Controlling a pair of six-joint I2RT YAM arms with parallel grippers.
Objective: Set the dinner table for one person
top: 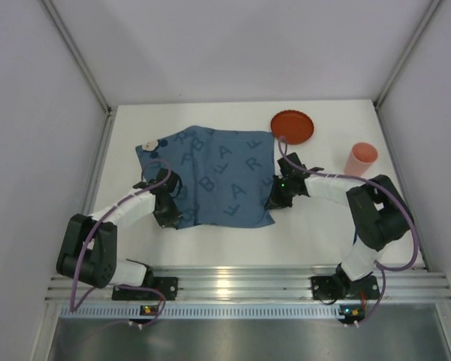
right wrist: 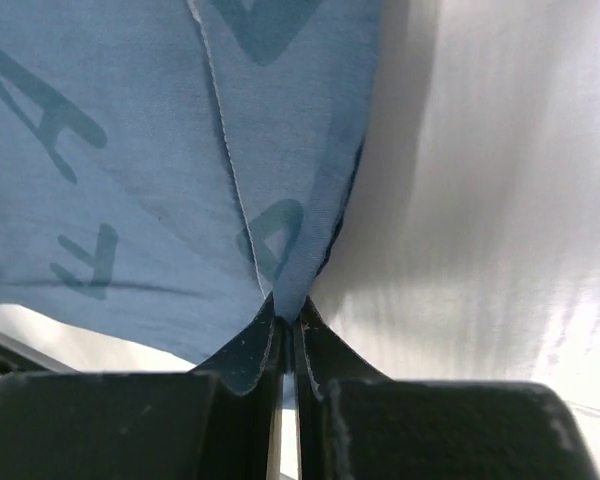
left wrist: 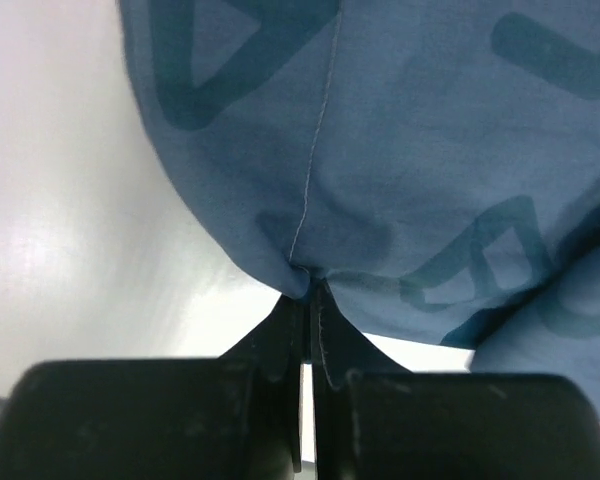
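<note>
**Both arms pinch the blue cloth on the white table**

The table [top: 323, 233] is the white matte surface that fills the floor of the cell. It runs from the aluminium rail at its near edge to the walls at the far edge and both sides. A blue cloth mat [top: 210, 177] printed with darker letters lies over the middle of it, a little toward the left edge, mostly flat with some ripples.

The left fingers [top: 169, 213] are at the mat's left side, close to its near left corner. In the left wrist view these fingers [left wrist: 298, 318] are pressed together on a gathered fold of the blue fabric, and a stitched hem line runs straight down into the pinch.

The right fingers [top: 274, 199] are at the mat's right side, toward its near right corner. In the right wrist view they [right wrist: 277, 335] are likewise pressed together on a pleat of the fabric, which is lifted slightly off the white surface beside it.

A red plate [top: 292, 126] lies near the far edge, right of centre, just beside the mat's far right corner. A pink cup [top: 361, 158] stands near the right edge, apart from the plate and the mat. At the mat's far left corner a small white round item [top: 150, 146] shows, too small to make out.
</note>
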